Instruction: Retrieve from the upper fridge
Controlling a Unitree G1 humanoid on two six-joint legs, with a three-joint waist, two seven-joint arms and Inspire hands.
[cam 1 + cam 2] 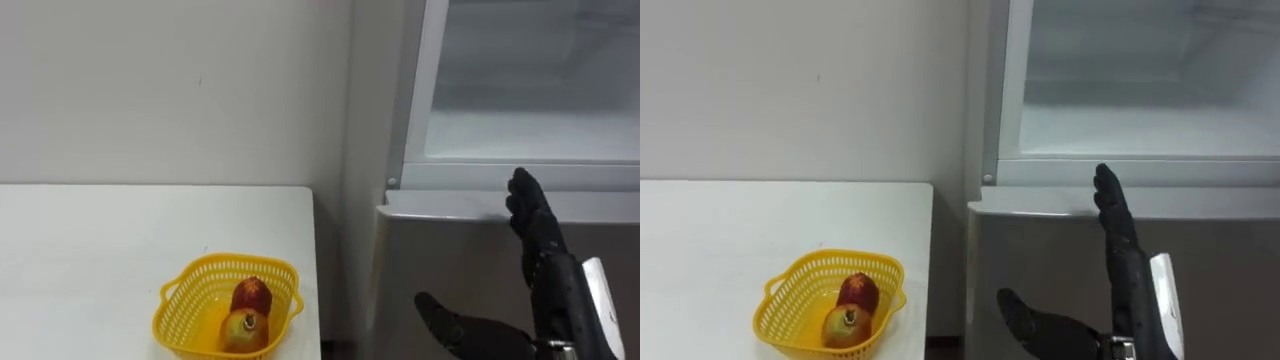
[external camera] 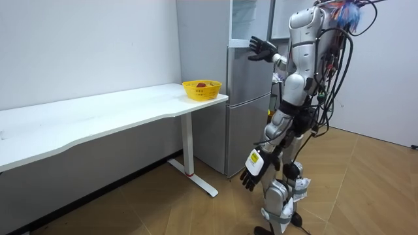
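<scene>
Right hand [image 1: 545, 260], fingers straight, apart and empty, hovers by the lower edge of the open upper fridge [image 1: 530, 110]; retrieval seems barely begun.

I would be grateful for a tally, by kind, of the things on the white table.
Yellow basket: 1
Fruits in it: 2, a red one and a yellowish one
Total: 3
</scene>
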